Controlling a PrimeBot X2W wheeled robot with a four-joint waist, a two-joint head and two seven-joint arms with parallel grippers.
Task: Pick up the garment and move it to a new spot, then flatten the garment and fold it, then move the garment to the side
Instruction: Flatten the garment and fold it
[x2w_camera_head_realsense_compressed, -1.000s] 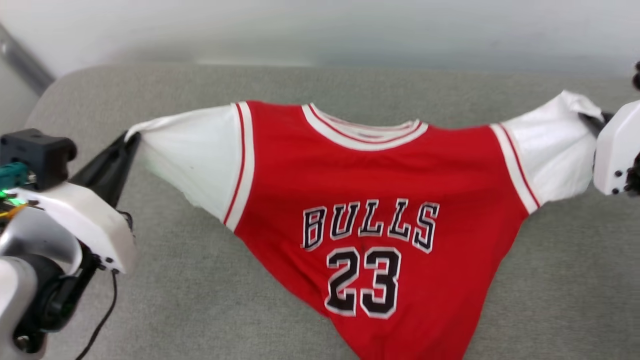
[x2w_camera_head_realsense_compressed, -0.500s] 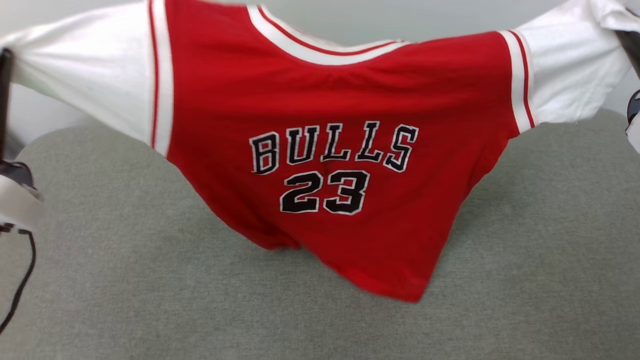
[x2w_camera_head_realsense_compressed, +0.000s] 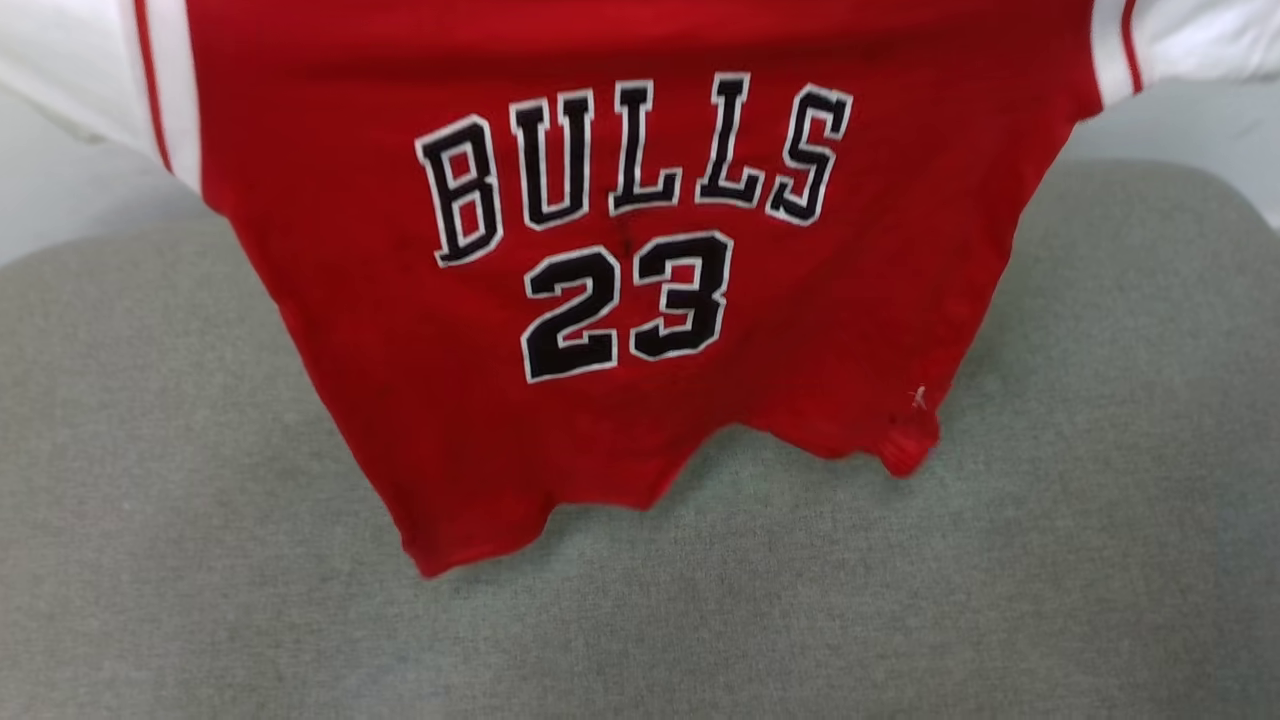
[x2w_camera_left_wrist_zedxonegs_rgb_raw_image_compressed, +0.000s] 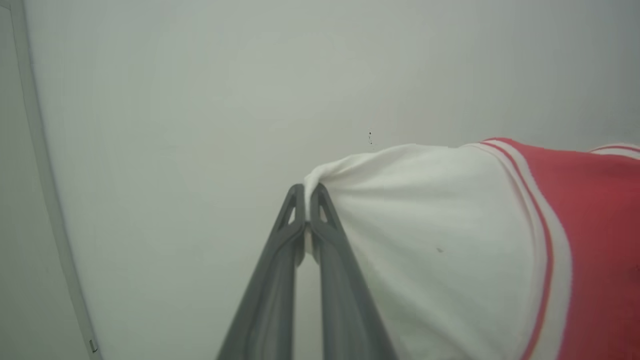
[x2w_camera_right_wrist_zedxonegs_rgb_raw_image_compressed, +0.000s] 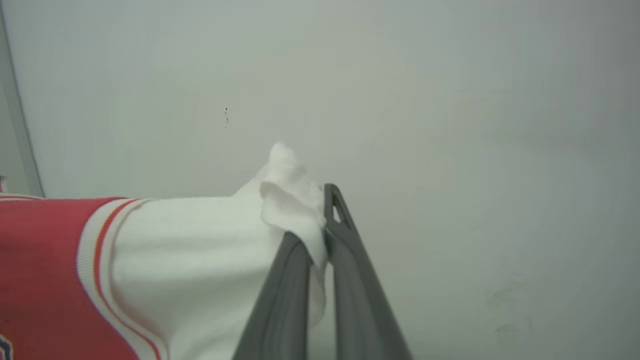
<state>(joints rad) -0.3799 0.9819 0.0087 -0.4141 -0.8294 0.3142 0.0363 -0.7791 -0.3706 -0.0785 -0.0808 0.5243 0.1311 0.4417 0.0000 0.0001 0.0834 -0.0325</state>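
Observation:
The garment (x2w_camera_head_realsense_compressed: 620, 380), a red jersey with white sleeves and black "BULLS 23" lettering, hangs spread in the air over the grey cushion (x2w_camera_head_realsense_compressed: 640, 620). Its lower hem dangles just above or against the cushion. In the left wrist view my left gripper (x2w_camera_left_wrist_zedxonegs_rgb_raw_image_compressed: 306, 192) is shut on the tip of one white sleeve (x2w_camera_left_wrist_zedxonegs_rgb_raw_image_compressed: 425, 240). In the right wrist view my right gripper (x2w_camera_right_wrist_zedxonegs_rgb_raw_image_compressed: 320, 200) is shut on the bunched end of the other white sleeve (x2w_camera_right_wrist_zedxonegs_rgb_raw_image_compressed: 210, 250). The cloth is stretched taut between the two grips.
A pale plain wall (x2w_camera_left_wrist_zedxonegs_rgb_raw_image_compressed: 200, 100) stands behind both grippers. The grey cushion has rounded far corners (x2w_camera_head_realsense_compressed: 1180, 210), and its surface lies below and in front of the hanging hem.
The garment has risen and come closer to the head camera. Its collar and both grippers have left the top and sides of the head view. The hem has lifted and swung.

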